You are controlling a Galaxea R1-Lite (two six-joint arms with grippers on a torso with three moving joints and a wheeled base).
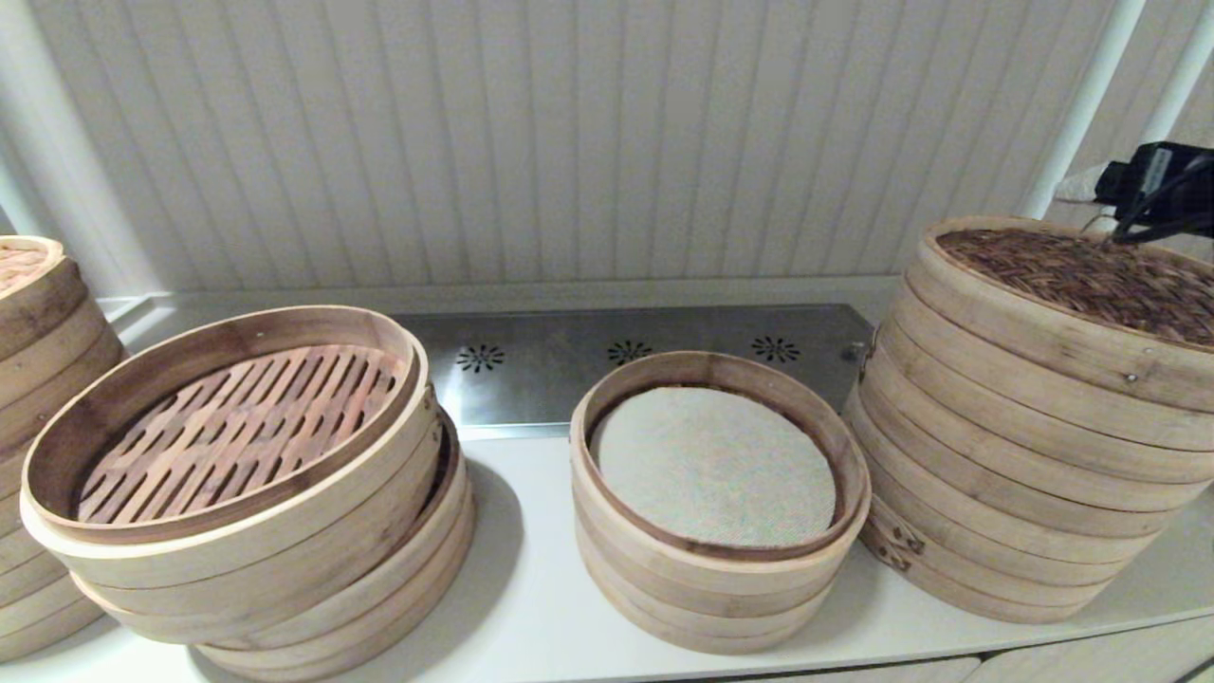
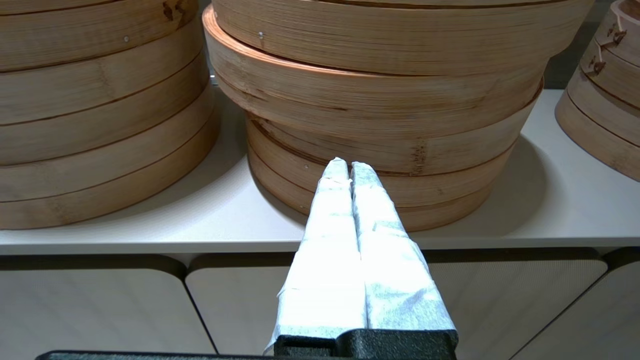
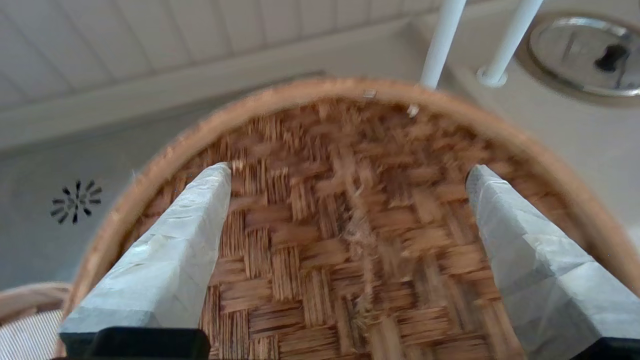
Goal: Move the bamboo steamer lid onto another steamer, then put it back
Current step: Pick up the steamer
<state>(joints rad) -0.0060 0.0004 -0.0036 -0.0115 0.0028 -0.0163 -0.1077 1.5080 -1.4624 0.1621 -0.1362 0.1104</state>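
Observation:
The bamboo steamer lid (image 1: 1091,275), dark woven top in a pale band rim, lies on top of the tall wide stack of pale rings (image 1: 1005,446) at the right of the counter; the stack's liner is hidden under it. My right gripper (image 3: 348,170) hovers open just above the lid's woven top (image 3: 325,240), one wrapped finger on each side and nothing between them. In the head view it (image 1: 1091,201) reaches in over the lid's far right part. My left gripper (image 2: 350,167) is shut and empty, low in front of the counter edge.
A leaning stack with a slatted floor (image 1: 237,427) stands at the left, a shorter cloth-lined stack (image 1: 711,465) in the middle, another stack (image 1: 28,379) at the far left edge. A metal vent panel (image 1: 626,356) and white poles (image 1: 1081,104) stand behind.

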